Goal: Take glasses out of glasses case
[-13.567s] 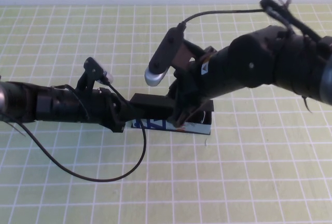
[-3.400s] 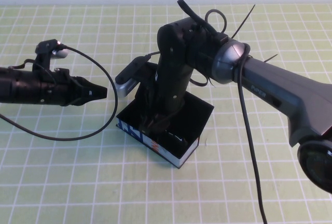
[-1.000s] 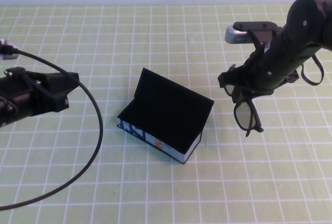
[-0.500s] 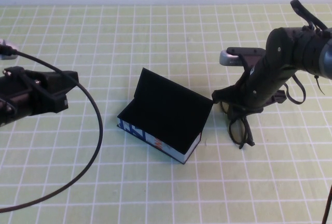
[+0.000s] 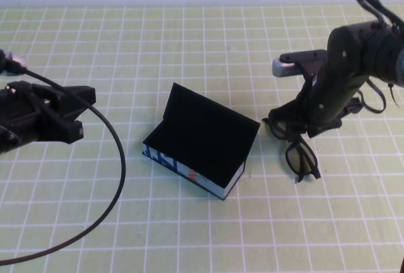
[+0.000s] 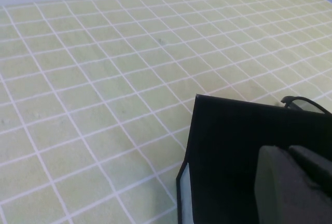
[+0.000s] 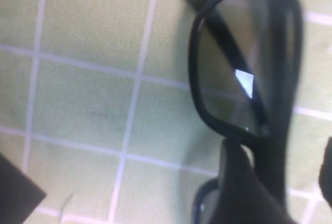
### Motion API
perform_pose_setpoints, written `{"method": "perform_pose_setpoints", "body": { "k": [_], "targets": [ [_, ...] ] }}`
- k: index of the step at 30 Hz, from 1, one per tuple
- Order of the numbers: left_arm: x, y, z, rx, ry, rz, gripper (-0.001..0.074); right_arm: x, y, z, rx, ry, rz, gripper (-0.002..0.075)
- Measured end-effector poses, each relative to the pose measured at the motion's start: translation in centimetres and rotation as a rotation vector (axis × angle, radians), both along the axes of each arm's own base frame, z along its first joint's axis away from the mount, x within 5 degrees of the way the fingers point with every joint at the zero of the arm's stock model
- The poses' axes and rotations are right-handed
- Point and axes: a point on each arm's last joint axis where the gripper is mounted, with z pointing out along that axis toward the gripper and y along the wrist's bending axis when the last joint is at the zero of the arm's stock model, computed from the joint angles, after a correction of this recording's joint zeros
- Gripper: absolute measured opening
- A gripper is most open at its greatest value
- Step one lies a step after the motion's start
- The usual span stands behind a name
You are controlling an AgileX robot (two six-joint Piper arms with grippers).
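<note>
Glasses [image 5: 299, 157] now lie beside the glasses case [image 5: 201, 140].

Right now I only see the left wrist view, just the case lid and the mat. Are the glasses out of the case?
Observer: Yes. The glasses lie on the mat to the right of the glasses case, apart from it.
Operator: Where's the right gripper?
Observer: The right gripper hangs just over the glasses' far end, jaws looking open.
Operator: And the left gripper?
Observer: The left gripper hovers left of the case, well clear.
</note>
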Motion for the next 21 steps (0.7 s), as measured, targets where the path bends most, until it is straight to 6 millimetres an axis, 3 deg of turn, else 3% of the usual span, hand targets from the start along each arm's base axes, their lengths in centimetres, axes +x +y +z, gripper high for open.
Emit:
{"method": "perform_pose_setpoints", "body": {
  "k": [6, 13, 17, 21],
  "targets": [
    [0.0, 0.0, 0.0, 0.007, -0.003, 0.004, -0.0004, -0.9, -0.6, 4.4, -0.016, -0.037, 0.017, 0.0276],
    [-0.3, 0.0, 0.5, -0.039, 0.011, 0.011, -0.0004, -4.2, -1.9, 8.9, -0.029, -0.005, 0.025, 0.0064],
    [-1.4, 0.0, 2.1, -0.048, -0.042, 0.028, -0.0004, -7.3, -2.9, 11.4, 0.002, -0.031, 0.023, 0.0001],
    [-3.8, 0.0, 3.6, -0.067, -0.102, 0.036, -0.0004, -11.8, -4.5, 13.4, 0.048, -0.088, 0.019, -0.0012]
  ]
}}
